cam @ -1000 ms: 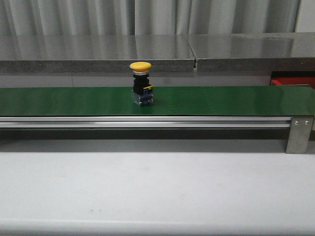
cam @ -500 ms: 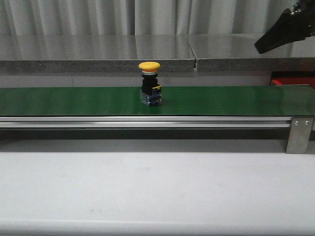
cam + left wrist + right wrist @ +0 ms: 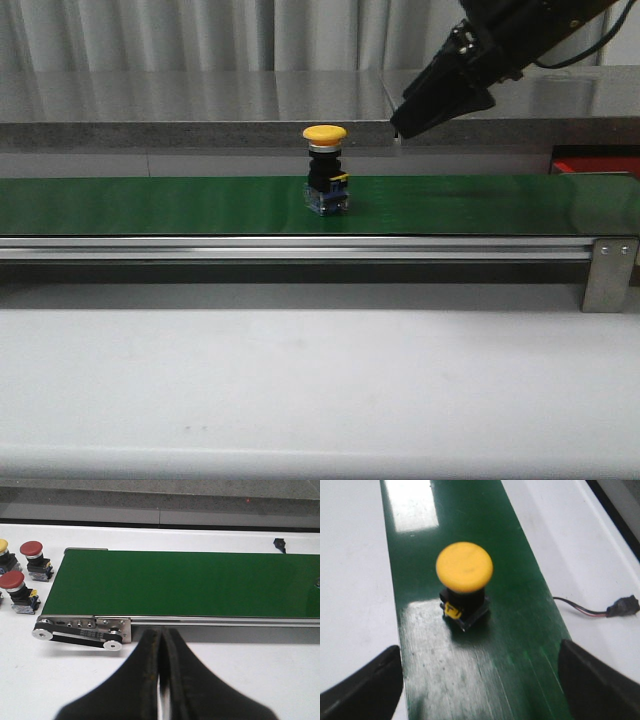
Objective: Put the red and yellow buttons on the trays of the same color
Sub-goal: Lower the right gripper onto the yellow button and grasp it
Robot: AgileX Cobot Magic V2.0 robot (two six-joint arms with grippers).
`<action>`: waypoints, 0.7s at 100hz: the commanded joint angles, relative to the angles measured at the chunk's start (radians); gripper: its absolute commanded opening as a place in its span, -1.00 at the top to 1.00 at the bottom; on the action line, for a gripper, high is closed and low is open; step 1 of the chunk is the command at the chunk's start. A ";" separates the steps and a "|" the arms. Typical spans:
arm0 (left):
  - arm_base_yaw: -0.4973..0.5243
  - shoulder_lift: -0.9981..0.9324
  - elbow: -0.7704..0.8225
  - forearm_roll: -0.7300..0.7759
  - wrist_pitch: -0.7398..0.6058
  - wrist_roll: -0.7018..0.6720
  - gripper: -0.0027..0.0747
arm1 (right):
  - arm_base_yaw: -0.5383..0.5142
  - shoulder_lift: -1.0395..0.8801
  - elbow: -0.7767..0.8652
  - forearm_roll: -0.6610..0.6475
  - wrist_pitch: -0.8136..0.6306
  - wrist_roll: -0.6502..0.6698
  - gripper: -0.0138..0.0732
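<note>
Right gripper [image 3: 480,680]: fingers spread wide, nothing between them. Hangs above the green belt [image 3: 150,205], tips angled down along it. Left gripper [image 3: 160,680]: fingers pressed together, holding nothing, parked over the white table on the near side of the belt.

Yellow button [image 3: 464,566] sits upright on the belt, directly ahead of the right gripper and roughly centred in the gap between its fingers. Stem vertical, yellow cap on top, dark base with a yellow tab below. In the front view the yellow button [image 3: 325,133] is below and to the robot's left of the right gripper [image 3: 398,122]; near, not touching.

Judgement: right arm is nearer and should take it. The move needs a descent forward along the belt until the fingers straddle the base under the cap.

Further from the left gripper, off the belt's end: two red buttons [image 3: 31,548] and a yellow cap partly cut off by the frame edge.

Red tray [image 3: 592,166]: probably the red edge behind the belt's far right end; too little shows to be sure. No yellow tray in view.
</note>
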 commanded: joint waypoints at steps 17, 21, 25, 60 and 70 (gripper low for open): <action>-0.006 -0.001 -0.026 -0.020 -0.071 -0.003 0.98 | 0.070 0.000 -0.025 0.050 -0.052 -0.041 -0.75; -0.006 -0.001 -0.026 -0.020 -0.071 -0.003 0.98 | 0.078 0.006 -0.025 0.051 -0.058 -0.041 -0.75; -0.006 -0.001 -0.026 -0.020 -0.071 -0.003 0.98 | 0.084 0.011 -0.025 0.051 -0.066 -0.041 -0.75; -0.006 -0.001 -0.026 -0.020 -0.071 -0.003 0.98 | 0.092 0.023 -0.025 0.149 -0.153 -0.085 -0.75; -0.006 -0.001 -0.026 -0.020 -0.071 -0.003 0.98 | 0.092 0.023 -0.025 0.149 -0.182 -0.085 -0.75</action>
